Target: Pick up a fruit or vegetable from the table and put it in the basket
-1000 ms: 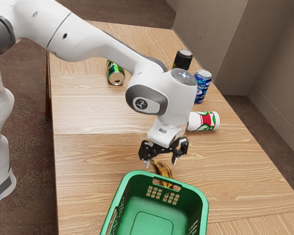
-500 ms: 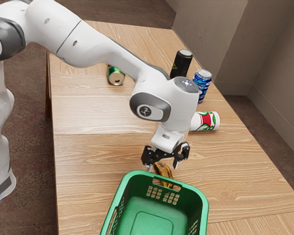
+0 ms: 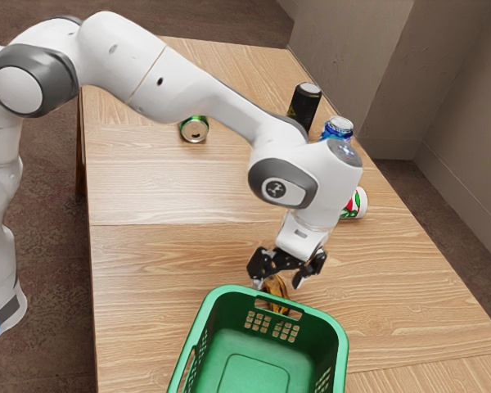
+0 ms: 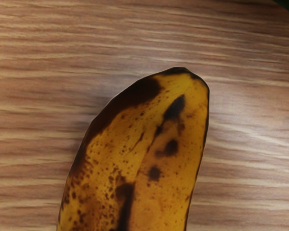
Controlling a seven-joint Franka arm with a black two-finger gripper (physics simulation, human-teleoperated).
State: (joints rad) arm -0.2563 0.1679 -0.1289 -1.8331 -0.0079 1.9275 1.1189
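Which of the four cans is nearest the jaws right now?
The white can with red and green print, lying on its side. The blue can, black can and green can are all farther off.

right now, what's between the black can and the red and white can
The blue can lies between the black can and the red and white can, in the exterior view. My arm covers its lower part.

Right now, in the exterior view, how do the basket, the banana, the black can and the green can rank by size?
1. Basket
2. Black can
Unsure: banana and green can look too alike to rank; the banana is partly hidden.
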